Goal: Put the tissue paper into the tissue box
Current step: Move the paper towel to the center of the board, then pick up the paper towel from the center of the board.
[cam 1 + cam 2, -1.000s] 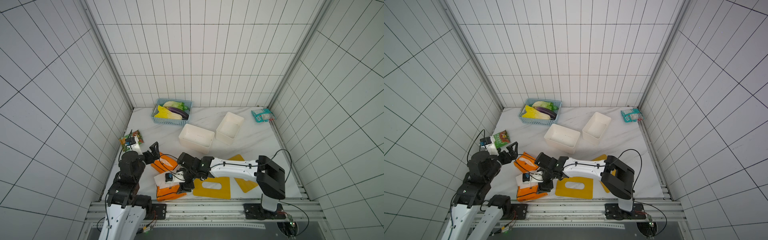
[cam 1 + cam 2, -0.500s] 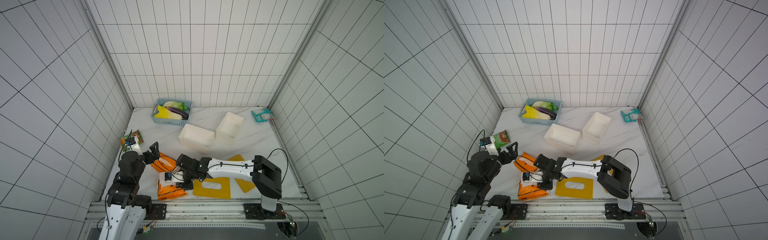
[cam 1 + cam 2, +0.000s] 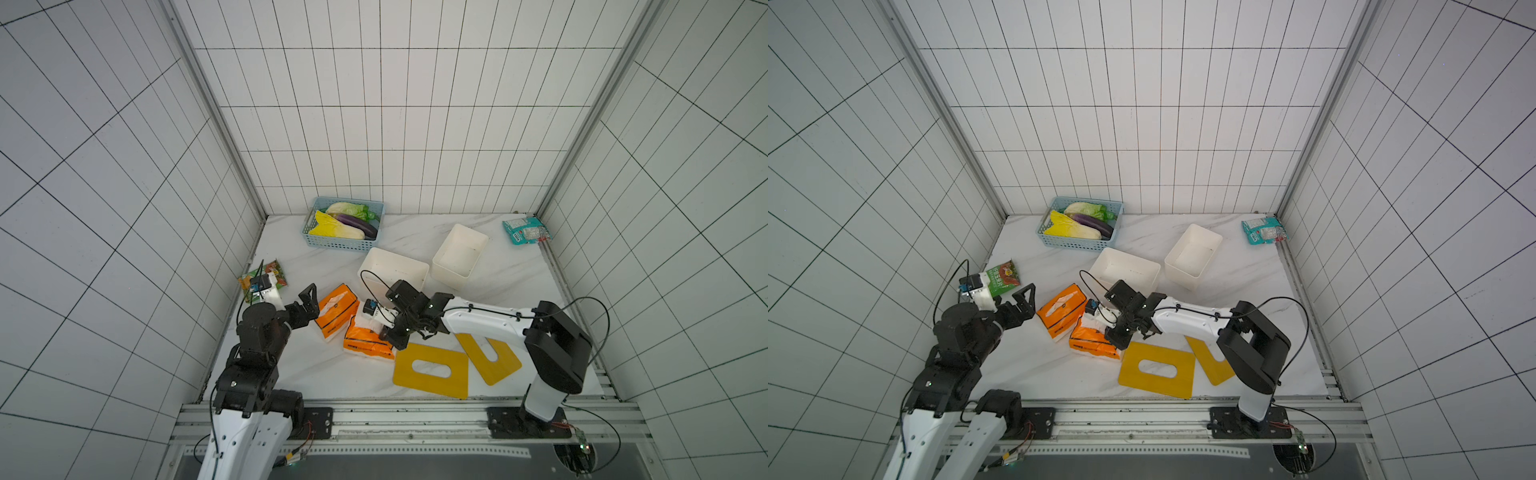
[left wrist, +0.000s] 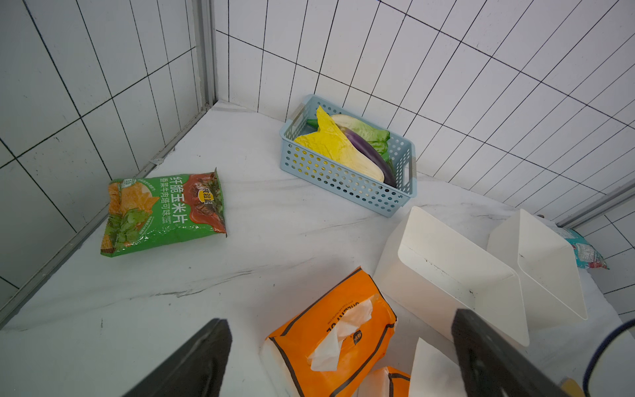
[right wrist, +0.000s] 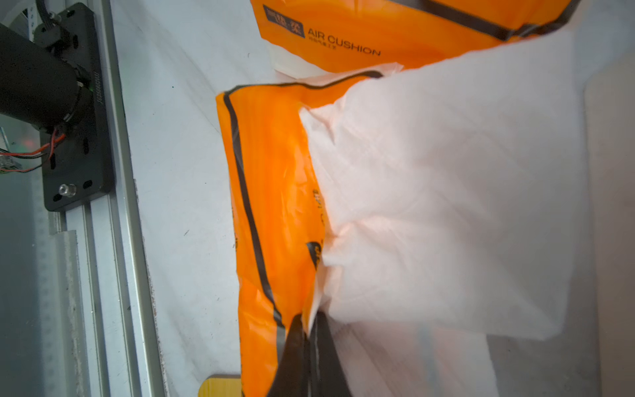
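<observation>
Left gripper (image 3: 309,300) hovers, jaws apart, beside the first tissue pack (image 3: 336,309); the second tissue pack (image 3: 365,341) lies against it on the table (image 3: 324,374); right gripper (image 5: 311,326) is pinched shut on its wrapper edge; light, soft and slippery, it seems safer grasped across the body.

The words "AIR CUSHION" are printed in black on the orange tissue pack (image 5: 395,31), beside a dark label whose characters cannot be resolved. The green snack bag (image 4: 163,213) is marked in large white characters "纤脆玉米片", with a smaller line "香菜牛肉塔可味" alongside. The print on the second orange tissue pack (image 5: 271,192) is too blurred to be read.
</observation>
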Available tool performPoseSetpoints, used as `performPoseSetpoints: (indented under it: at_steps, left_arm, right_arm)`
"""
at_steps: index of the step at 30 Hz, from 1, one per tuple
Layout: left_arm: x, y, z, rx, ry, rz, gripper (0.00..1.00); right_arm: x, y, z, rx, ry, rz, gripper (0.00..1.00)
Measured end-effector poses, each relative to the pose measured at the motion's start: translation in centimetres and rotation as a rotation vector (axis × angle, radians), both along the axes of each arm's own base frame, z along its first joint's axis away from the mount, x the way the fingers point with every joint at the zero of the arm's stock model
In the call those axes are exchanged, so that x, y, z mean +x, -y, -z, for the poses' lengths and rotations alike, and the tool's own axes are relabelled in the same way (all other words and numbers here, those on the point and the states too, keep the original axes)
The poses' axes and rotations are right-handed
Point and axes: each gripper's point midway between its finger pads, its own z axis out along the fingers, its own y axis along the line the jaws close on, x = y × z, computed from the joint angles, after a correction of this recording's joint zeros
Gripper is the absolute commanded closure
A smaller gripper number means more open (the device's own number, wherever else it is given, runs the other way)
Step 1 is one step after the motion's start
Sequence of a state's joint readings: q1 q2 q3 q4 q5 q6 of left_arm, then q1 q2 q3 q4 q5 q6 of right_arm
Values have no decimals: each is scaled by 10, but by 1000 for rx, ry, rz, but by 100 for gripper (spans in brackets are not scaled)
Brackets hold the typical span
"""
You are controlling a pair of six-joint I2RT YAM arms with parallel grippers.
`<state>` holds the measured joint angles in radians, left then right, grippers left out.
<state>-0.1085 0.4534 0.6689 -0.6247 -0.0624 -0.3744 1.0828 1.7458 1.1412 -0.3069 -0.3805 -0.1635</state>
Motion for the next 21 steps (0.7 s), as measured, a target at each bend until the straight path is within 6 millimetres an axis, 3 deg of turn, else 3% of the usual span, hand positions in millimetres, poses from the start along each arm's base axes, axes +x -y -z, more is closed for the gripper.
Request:
performPoseSetpoints:
  at_steps: [4,8,12,16,21]
  left_arm:
    - [0,0,0,0,0,0,2]
    - [0,0,0,0,0,0,1]
    - [0,0,0,0,0,0,2]
    - [0,0,0,0,0,0,2]
    - [0,0,0,0,2,0,1]
  right_arm:
    - [-6,-1,-8,22,-32,3,53]
    - [-3,4,-25,25,7,11,27]
    - [6,5,-57,54,89,15,4]
    - [19,7,-76,79,116,13,1]
    - [33,7,-72,43,76,-5,1]
